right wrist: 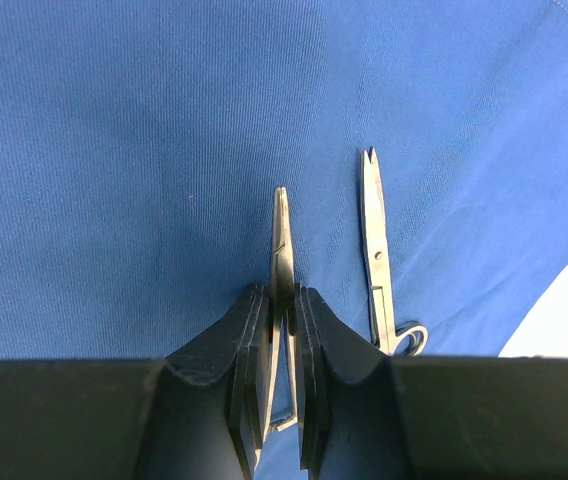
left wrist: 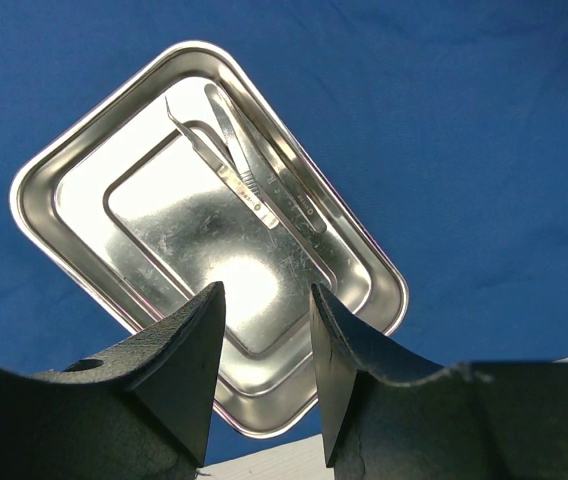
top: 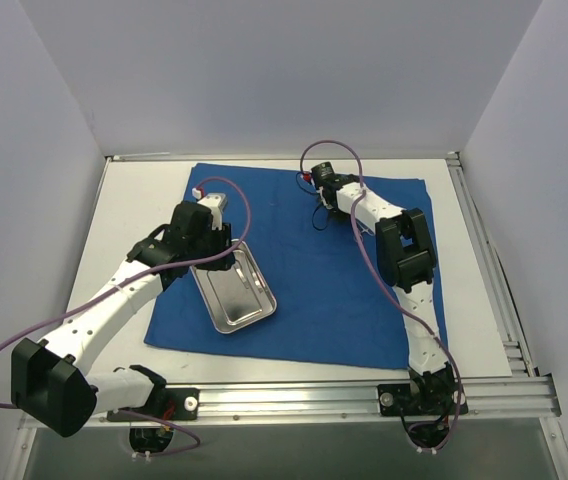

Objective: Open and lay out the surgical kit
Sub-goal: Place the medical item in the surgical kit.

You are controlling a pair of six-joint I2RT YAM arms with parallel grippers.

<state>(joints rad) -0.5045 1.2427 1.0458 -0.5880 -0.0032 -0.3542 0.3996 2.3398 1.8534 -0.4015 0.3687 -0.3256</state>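
The bench [top: 134, 200] carries the blue wrap [top: 334, 280], spread flat — opened, I judge. Steel tray [top: 239, 290] sits on it, tweezers [left wrist: 249, 190] inside, under the parted left claw [left wrist: 266, 295]. Right claw [right wrist: 281, 292] pinches one instrument [right wrist: 280, 225] beside laid-out scissors [right wrist: 374, 250] — layout unfinished.

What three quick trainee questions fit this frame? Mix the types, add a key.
1. True or false: the right pincer is shut on a metal instrument.
2. How many tweezers lie in the tray? A) none B) two C) five
3. Fill in: the left pincer hangs over the tray with its jaws ____.

Key: 1 true; 2 B; 3 open.
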